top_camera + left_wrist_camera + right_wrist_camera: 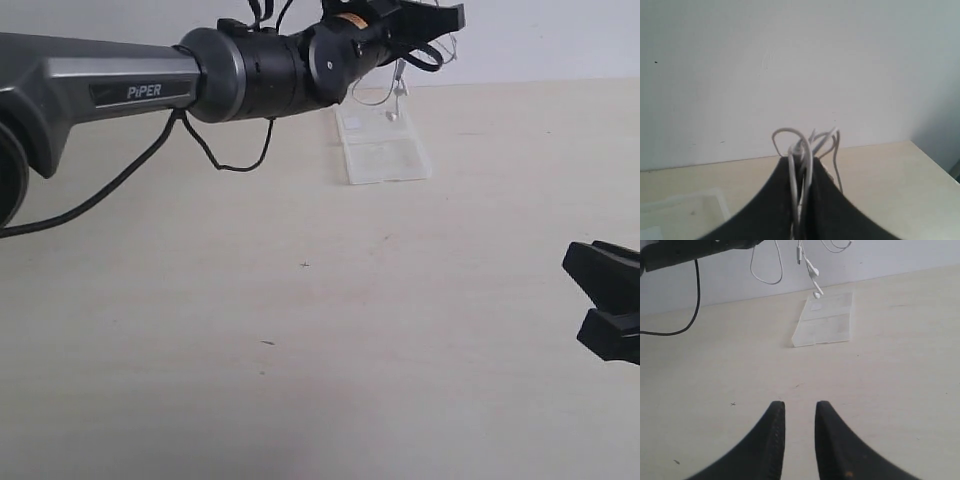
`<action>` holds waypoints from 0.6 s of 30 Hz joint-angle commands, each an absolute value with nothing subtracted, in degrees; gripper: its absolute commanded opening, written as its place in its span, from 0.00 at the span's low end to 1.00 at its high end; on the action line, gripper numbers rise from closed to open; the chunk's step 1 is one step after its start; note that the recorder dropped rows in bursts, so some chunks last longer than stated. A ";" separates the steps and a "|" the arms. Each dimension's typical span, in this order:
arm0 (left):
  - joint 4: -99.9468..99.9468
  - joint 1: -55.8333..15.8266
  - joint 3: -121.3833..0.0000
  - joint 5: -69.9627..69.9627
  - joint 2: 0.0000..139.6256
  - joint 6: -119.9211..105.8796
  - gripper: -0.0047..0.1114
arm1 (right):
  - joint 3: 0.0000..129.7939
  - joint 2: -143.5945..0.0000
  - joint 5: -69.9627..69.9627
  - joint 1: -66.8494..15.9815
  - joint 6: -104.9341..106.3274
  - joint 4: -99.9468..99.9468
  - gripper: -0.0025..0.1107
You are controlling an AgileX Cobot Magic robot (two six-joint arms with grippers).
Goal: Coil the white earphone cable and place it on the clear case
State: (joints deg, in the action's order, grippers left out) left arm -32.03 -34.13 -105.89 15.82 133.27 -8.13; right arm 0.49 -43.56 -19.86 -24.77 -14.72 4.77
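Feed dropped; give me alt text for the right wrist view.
A thin white earphone cable with two earbuds dangles from the black left arm above a flat clear plastic case lying on the beige table. In the foreground the right gripper is open and empty, well short of both.

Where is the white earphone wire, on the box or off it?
Off, mostly: the left gripper pinches the white earphone cable in the air, and it dangles over the clear case. Cannot tell whether it touches.
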 commanded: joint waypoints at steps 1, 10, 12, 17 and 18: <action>-38.97 -35.24 -106.16 21.04 134.18 -14.64 0.04 | 0.24 -43.19 -20.15 -24.62 -15.02 4.61 0.21; -55.76 -38.62 -106.16 34.74 137.44 -32.27 0.04 | 0.24 -43.19 -20.15 -24.62 -15.30 4.46 0.21; -55.76 -39.03 -106.16 35.45 138.19 -32.37 0.04 | 0.24 -43.19 -20.01 -24.62 -15.79 4.46 0.21; -55.76 -39.28 -106.16 35.74 138.99 -31.05 0.04 | 0.24 -43.19 -19.87 -24.62 -16.19 4.46 0.21; -55.76 -39.27 -106.16 36.04 139.33 -30.91 0.04 | 0.24 -43.19 -19.87 -24.62 -16.19 4.46 0.21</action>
